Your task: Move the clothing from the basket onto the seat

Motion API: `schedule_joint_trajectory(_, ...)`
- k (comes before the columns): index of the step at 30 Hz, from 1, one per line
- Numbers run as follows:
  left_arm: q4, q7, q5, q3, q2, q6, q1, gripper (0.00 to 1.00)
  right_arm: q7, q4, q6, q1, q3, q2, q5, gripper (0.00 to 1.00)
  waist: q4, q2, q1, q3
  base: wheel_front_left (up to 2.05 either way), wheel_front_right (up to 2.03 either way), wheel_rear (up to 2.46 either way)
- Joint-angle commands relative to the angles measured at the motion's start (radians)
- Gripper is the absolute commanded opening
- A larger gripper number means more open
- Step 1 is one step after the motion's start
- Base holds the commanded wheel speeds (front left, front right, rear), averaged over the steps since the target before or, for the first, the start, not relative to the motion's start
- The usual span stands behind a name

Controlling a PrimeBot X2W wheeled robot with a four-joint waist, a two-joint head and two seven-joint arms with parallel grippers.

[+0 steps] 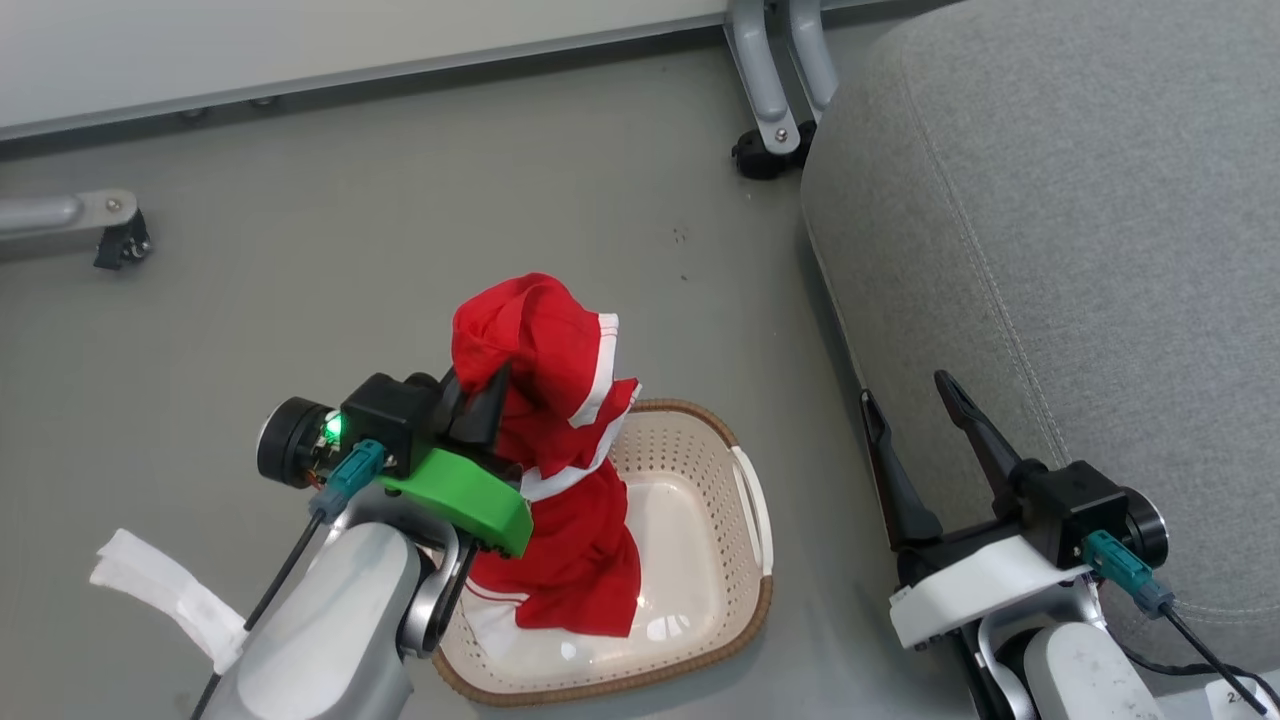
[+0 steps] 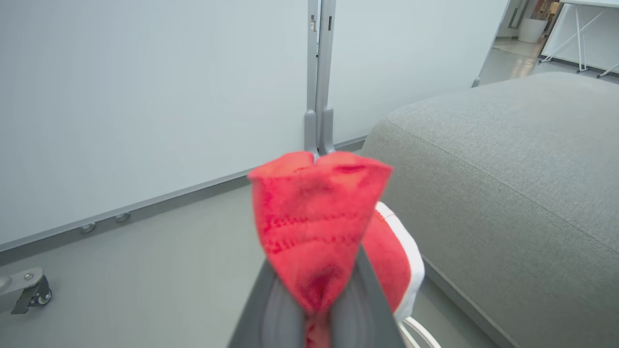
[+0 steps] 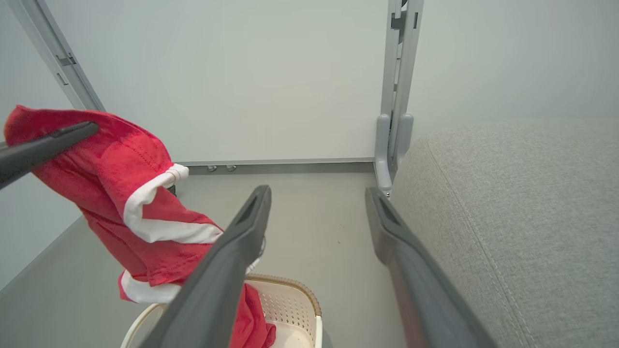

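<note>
**Red garment half out of the basket, seat off to the right**

The step in hand looks like the lift. The left gripper (image 1: pixel 480 398) has its two long dark fingers pinched together on a bunch of the soft bright red clothing with white stripes and trim (image 1: pixel 570 470). The left wrist view shows the fabric squeezed between them and puffing out above the tips. The garment hangs from that hold in a tall drape. Its top is well above the cream-white perforated plastic laundry basket with the brown woven-look rim (image 1: pixel 745 610), while its lower end rests on the basket floor, at the near left side.

A white piece of cloth shows at the bottom of the drape inside the basket. I cannot tell whether it belongs to the same garment or to another one underneath. The far and right parts of the basket floor show only bare plastic.

The right gripper (image 1: pixel 903 390) holds nothing. Its fingers are spread wide and hover over the near edge of the large grey woven-fabric sofa seat (image 1: pixel 1080 250), which sits just to the right of the basket and rises higher than its rim.

By my judgement the next move needs more height first, so that the trailing end clears the rim and does not drag the light basket along. Then comes a carry to the right, over the seat's rounded edge and well onto the cushion, before the fingers let go. A release too near the edge could let the limp fabric slide to the floor.
</note>
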Motion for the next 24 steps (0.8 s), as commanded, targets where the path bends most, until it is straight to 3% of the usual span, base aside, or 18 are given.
schedule_joint_trajectory(1,-0.038,-0.003,0.008,0.016,0.002,0.008,0.028,0.0,0.006,-0.009,0.0,0.022,-0.002,-0.004,-0.007,1.0,0.031,-0.0001,0.0001,-0.066,0.0,0.0,0.0)
schedule_joint_trajectory(8,-0.235,-0.003,0.028,0.102,-0.009,0.034,0.117,0.0,0.044,-0.04,0.0,0.07,-0.003,-0.014,0.004,1.0,0.046,-0.0001,0.0001,-0.138,0.0,0.0,0.0)
schedule_joint_trajectory(14,-0.362,-0.002,0.053,0.155,-0.017,0.029,0.198,0.0,0.075,-0.065,0.0,0.108,0.002,-0.018,0.01,1.0,0.049,-0.0001,0.0001,-0.193,0.0,0.0,0.0)
schedule_joint_trajectory(24,-0.445,-0.002,0.071,0.178,-0.02,0.004,0.302,0.0,0.108,-0.101,0.0,0.161,0.009,-0.027,0.022,1.0,0.049,-0.0001,0.0001,-0.246,0.0,0.0,0.0)
